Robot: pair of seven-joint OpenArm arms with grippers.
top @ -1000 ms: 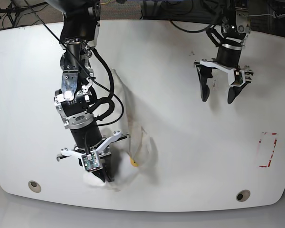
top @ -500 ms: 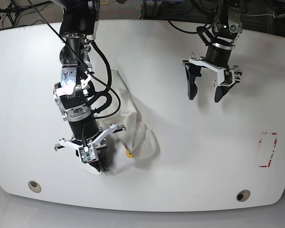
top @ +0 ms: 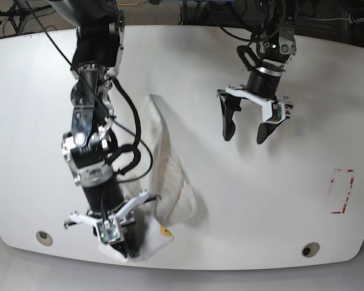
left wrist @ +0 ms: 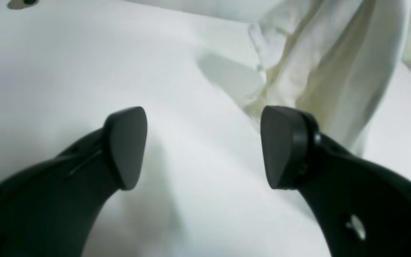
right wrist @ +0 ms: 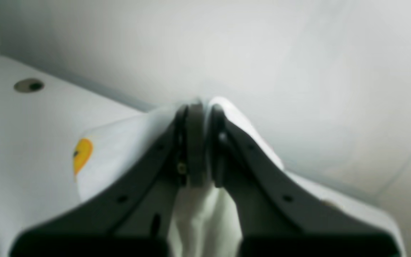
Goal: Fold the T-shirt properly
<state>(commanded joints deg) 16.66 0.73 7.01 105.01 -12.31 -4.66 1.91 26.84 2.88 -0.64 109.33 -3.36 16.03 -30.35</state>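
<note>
Pinching the white T-shirt (right wrist: 120, 142) between closed fingers, the right gripper (right wrist: 202, 110) lifts a fold near the table's (top: 261, 212) front edge, yellow emblem (right wrist: 83, 155) showing beside it. The rest of the shirt trails back across the table. The left gripper (top: 246, 134), fingers spread and holding nothing, hovers beyond the cloth.

Lettering and numbers: none can be read.
Red marks (top: 350, 191): carried by the desk (top: 279, 206), near its right edge in the base view, above the lower right corner; no characters can be made out.
Yellow-orange emblem (right wrist: 82, 156): borne on the T-shirt (right wrist: 116, 142); no word can be read.
</note>
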